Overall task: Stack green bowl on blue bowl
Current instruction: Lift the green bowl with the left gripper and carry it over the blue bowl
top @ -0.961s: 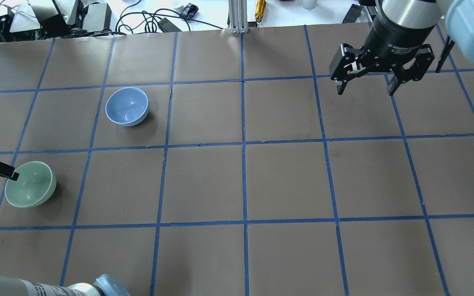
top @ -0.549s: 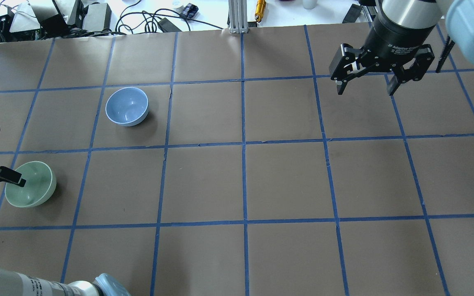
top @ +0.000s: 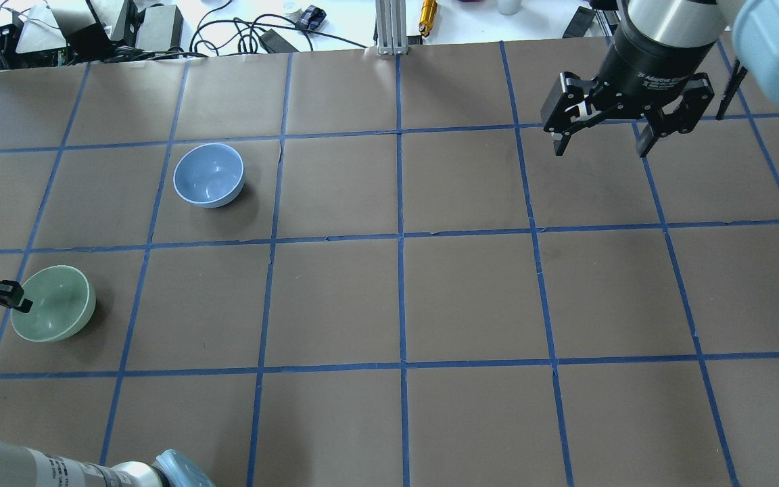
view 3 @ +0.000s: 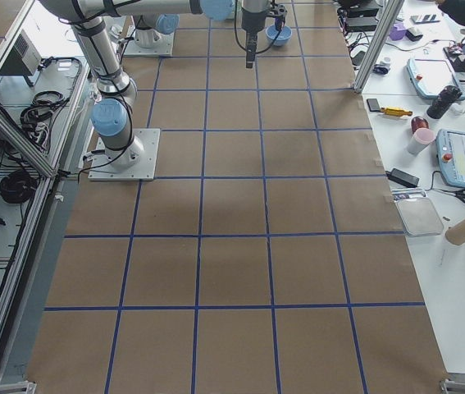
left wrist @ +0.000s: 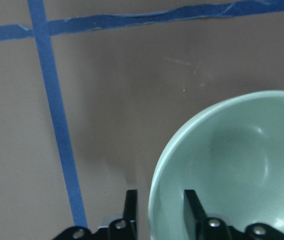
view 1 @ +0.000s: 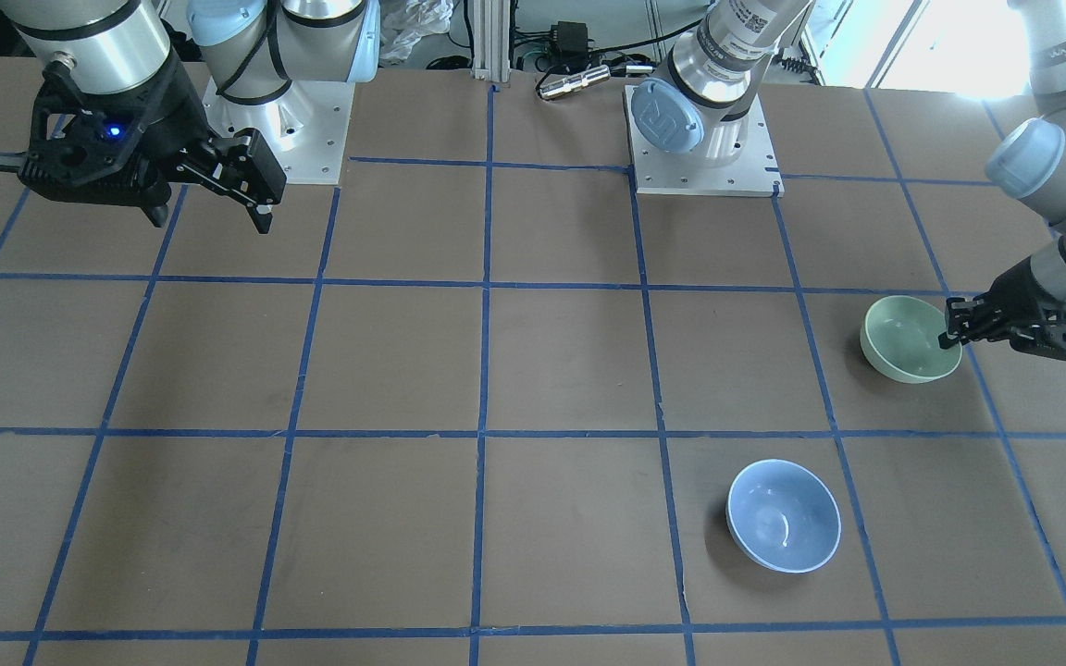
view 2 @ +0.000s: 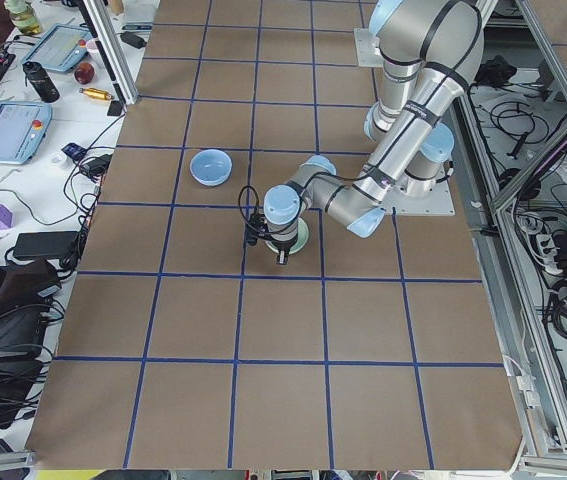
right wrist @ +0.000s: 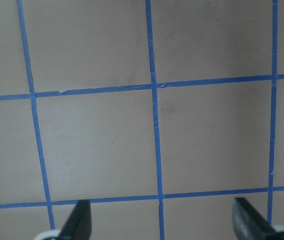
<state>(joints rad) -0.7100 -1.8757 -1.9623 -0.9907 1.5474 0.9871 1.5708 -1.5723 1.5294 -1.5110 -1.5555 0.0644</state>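
The green bowl (top: 58, 308) sits upright at the table's left edge, on the right in the front view (view 1: 898, 333). My left gripper (top: 21, 304) straddles its left rim, one finger inside and one outside, closing on the rim; the left wrist view shows the bowl (left wrist: 232, 170) with its rim between the narrowed fingers (left wrist: 192, 210). The blue bowl (top: 208, 174) stands upright and empty one square farther away and to the right, nearer and to the left in the front view (view 1: 783, 515). My right gripper (top: 600, 152) hangs open and empty over the far right of the table.
The table is brown paper with a blue tape grid (top: 401, 233). Cables, boxes and a metal post (top: 388, 27) lie beyond the far edge. The left arm's elbow (top: 159, 473) is at the near left edge.
My left gripper has dropped over the green bowl's left rim and drawn slightly right. The bowl has shifted a little to the right. The right arm has not moved.
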